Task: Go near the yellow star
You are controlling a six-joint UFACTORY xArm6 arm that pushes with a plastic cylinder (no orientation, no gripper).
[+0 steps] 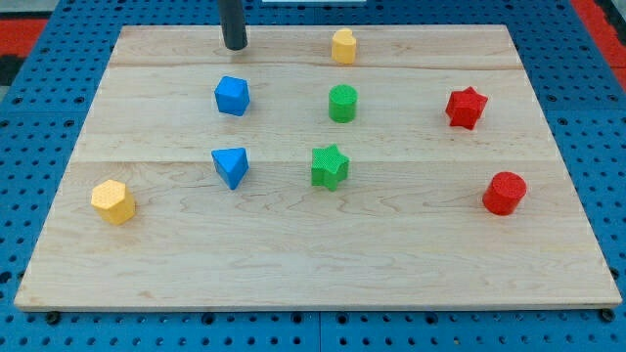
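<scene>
My tip [235, 47] rests on the board near the view's top edge, left of centre. A yellow block [343, 46], which may be the star though its shape is hard to make out, stands at about the same height, well to the tip's right and apart from it. A second yellow block [112, 201], many-sided like a pentagon, sits near the view's left edge, far below the tip. A blue cube-like block [232, 95] is the closest block, just below the tip and not touching it.
A blue triangle [231, 166], a green cylinder [342, 103] and a green star [330, 166] sit mid-board. A red star [466, 108] and a red cylinder [504, 193] sit at the view's right. The wooden board [293, 264] ends just above the tip.
</scene>
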